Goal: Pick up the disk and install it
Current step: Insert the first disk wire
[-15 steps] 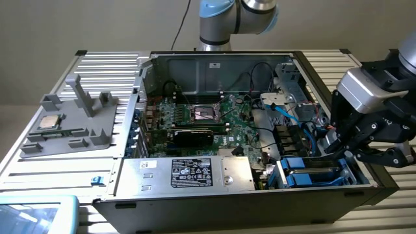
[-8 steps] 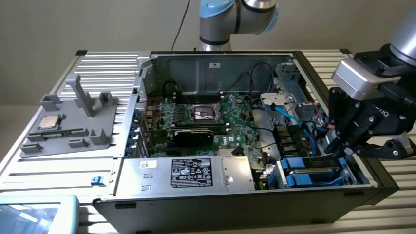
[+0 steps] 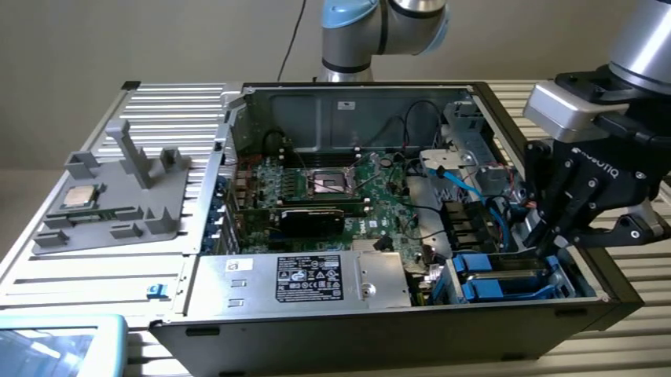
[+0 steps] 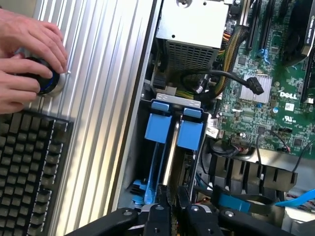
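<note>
My gripper [image 3: 552, 242] hangs over the blue drive bay [image 3: 504, 276] at the front corner of the open computer case, on the exterior view's right. In the wrist view its black fingers [image 4: 158, 216] stand close together, shut on the thin edge of the disk [image 4: 168, 164]. The disk is held edge-on over two blue carrier frames [image 4: 160, 123] inside the bay. Its label and most of its body are hidden.
A silver power supply box [image 3: 304, 279] lies beside the bay, with the green motherboard [image 3: 335, 188] behind it. Blue cables [image 3: 461, 181] run above the bay. A grey fixture [image 3: 115, 204] with a CPU chip [image 3: 82, 196] sits outside the case. A person's hands [image 4: 29, 54] rest on a knob above a keyboard [image 4: 29, 172].
</note>
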